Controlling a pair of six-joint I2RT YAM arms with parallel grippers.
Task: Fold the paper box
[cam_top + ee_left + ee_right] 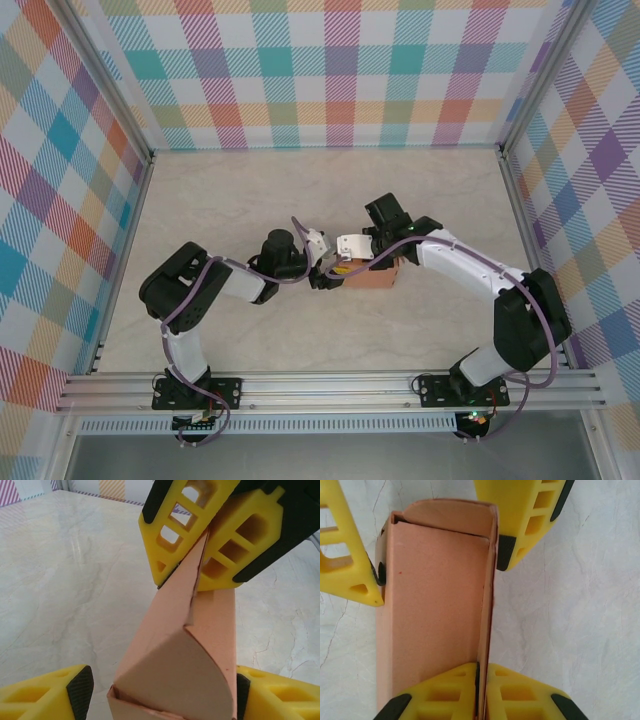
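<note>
On the marble table (pixel 230 200), the left gripper (pixel 325 277) stands open, its two fingers straddling one end of the single paper box (pixel 376 278), which sits mid-table. The right gripper (pixel 479 672) pinches one side wall tight. From above, both grippers hide the box's left part.
</note>
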